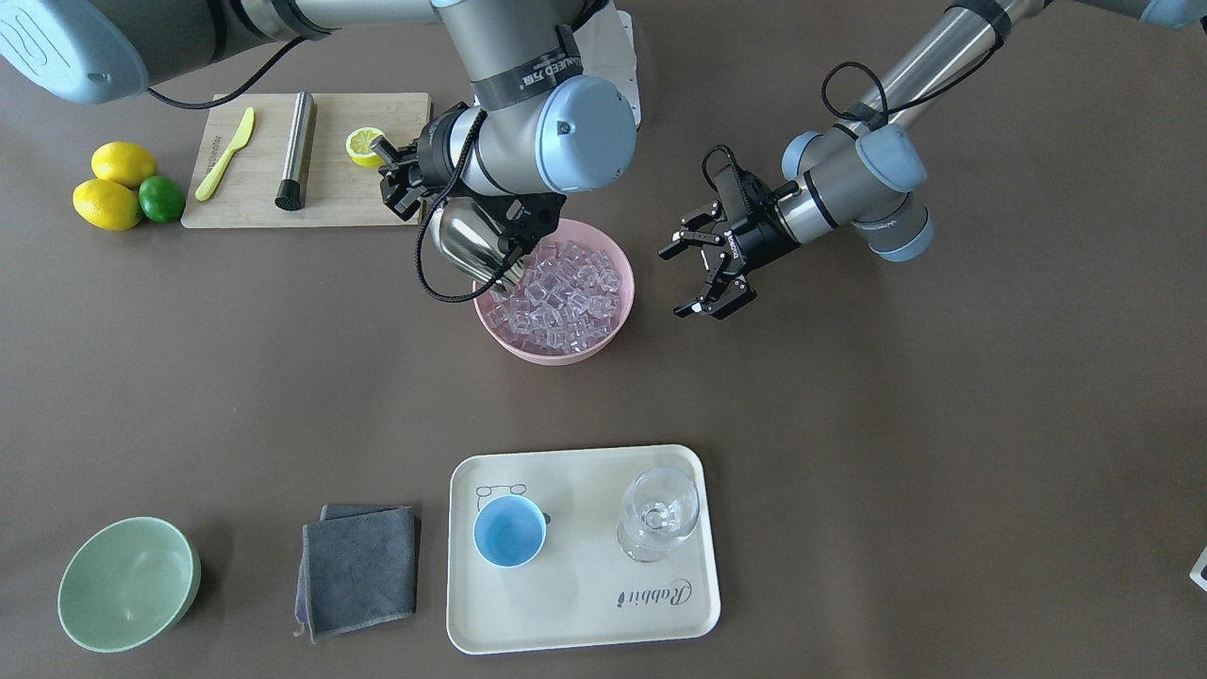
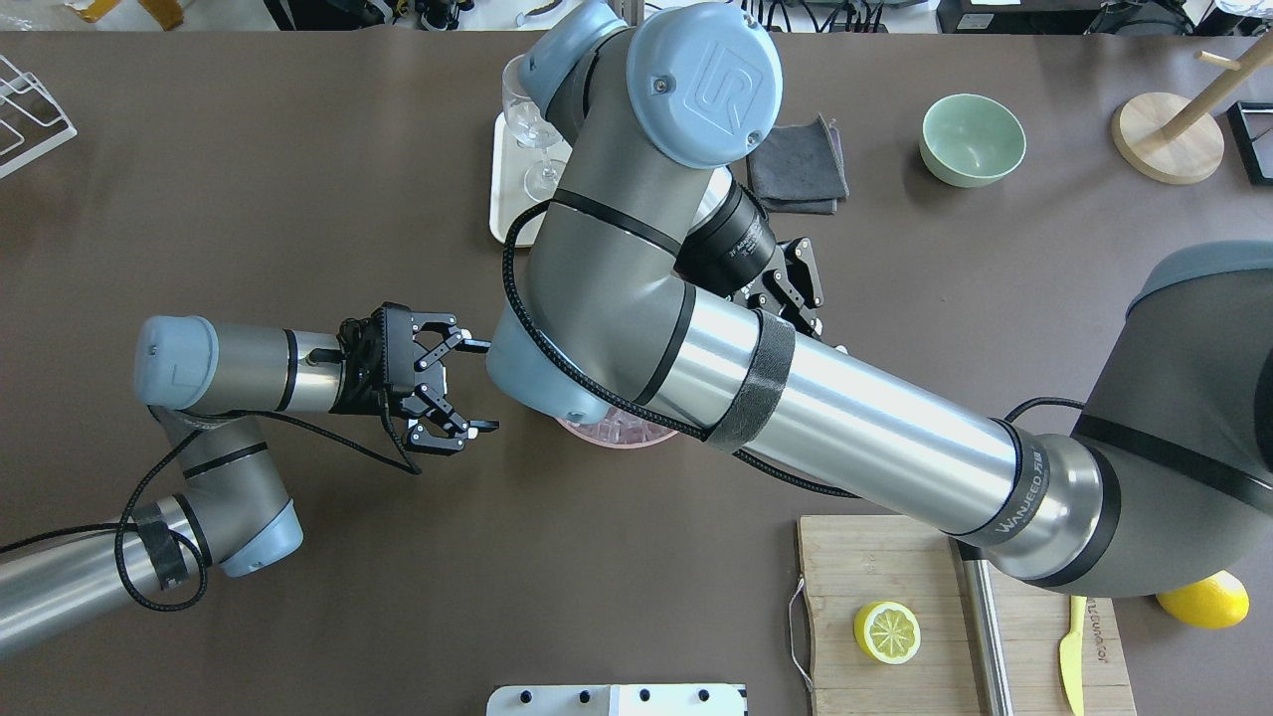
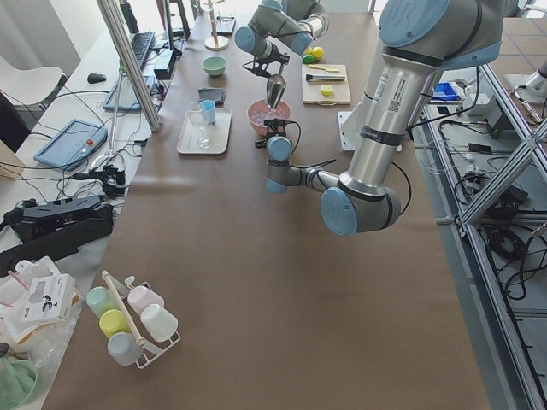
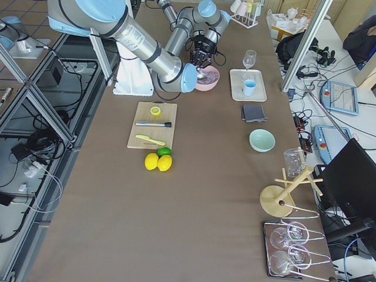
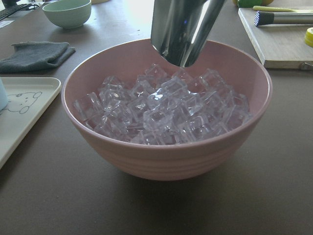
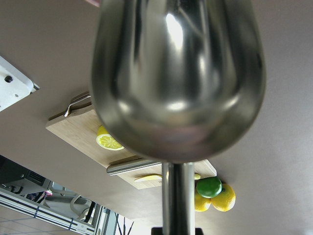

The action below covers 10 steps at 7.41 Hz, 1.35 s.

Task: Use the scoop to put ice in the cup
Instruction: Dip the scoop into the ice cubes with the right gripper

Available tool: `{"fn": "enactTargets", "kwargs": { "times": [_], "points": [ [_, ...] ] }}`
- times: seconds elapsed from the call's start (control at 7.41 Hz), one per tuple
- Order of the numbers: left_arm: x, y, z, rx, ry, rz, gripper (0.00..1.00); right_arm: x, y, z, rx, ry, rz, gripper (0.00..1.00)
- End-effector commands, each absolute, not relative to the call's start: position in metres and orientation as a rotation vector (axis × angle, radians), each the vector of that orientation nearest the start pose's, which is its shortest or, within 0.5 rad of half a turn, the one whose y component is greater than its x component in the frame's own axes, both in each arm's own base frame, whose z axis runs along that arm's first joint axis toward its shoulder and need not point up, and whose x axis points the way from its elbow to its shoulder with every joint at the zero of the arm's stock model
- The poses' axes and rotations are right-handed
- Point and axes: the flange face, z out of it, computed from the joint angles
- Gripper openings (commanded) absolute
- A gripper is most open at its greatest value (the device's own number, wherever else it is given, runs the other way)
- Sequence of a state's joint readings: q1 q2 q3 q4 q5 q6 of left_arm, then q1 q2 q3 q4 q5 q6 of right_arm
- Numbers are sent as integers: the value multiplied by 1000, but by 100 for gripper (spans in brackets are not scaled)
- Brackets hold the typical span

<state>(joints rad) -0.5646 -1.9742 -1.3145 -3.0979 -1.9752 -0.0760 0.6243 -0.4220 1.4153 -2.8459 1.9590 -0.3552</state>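
Observation:
The steel scoop (image 1: 464, 240) is held by its handle in my right gripper (image 1: 407, 189), which is shut on it. The scoop points down, its tip at the surface of the ice (image 1: 566, 297) piled in a pink bowl (image 1: 552, 354). In the left wrist view the scoop (image 5: 181, 29) hangs over the far side of the ice (image 5: 161, 107). It fills the right wrist view (image 6: 178, 73). My left gripper (image 1: 674, 283) is open and empty beside the bowl. The light-blue cup (image 1: 509, 531) stands empty on a cream tray (image 1: 585, 604).
A wine glass (image 1: 658, 514) stands on the tray beside the cup. A grey cloth (image 1: 358, 571) and a green bowl (image 1: 127, 585) lie along the same edge. A cutting board (image 1: 349, 198) holds a steel rod (image 1: 295, 151), a yellow knife and a lemon half.

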Motion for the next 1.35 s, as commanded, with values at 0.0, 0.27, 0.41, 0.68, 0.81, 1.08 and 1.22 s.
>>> {"fn": "enactTargets", "kwargs": {
  "times": [0.0, 0.27, 0.41, 0.68, 0.81, 1.08, 1.22],
  "points": [
    [487, -422, 393, 1327, 1169, 1023, 98, -497, -470, 127, -425, -297, -1214, 0],
    [485, -421, 394, 1328, 1180, 1026, 98, -508, -467, 130, -448, -285, -1218, 0],
    [486, -421, 396, 1317, 1183, 1032, 98, -514, -463, 131, -457, -276, -1224, 0],
    [487, -425, 394, 1325, 1170, 1020, 98, -524, -452, 132, -463, -266, -1231, 0],
    [476, -438, 393, 1339, 1149, 998, 98, -527, -449, 132, -462, -258, -1228, 0],
    [472, -443, 393, 1349, 1138, 997, 98, -538, -448, 134, -451, -253, -1215, 0],
    [472, -443, 394, 1347, 1134, 995, 98, -544, -452, 136, -451, -252, -1213, 0]
  ]
}}
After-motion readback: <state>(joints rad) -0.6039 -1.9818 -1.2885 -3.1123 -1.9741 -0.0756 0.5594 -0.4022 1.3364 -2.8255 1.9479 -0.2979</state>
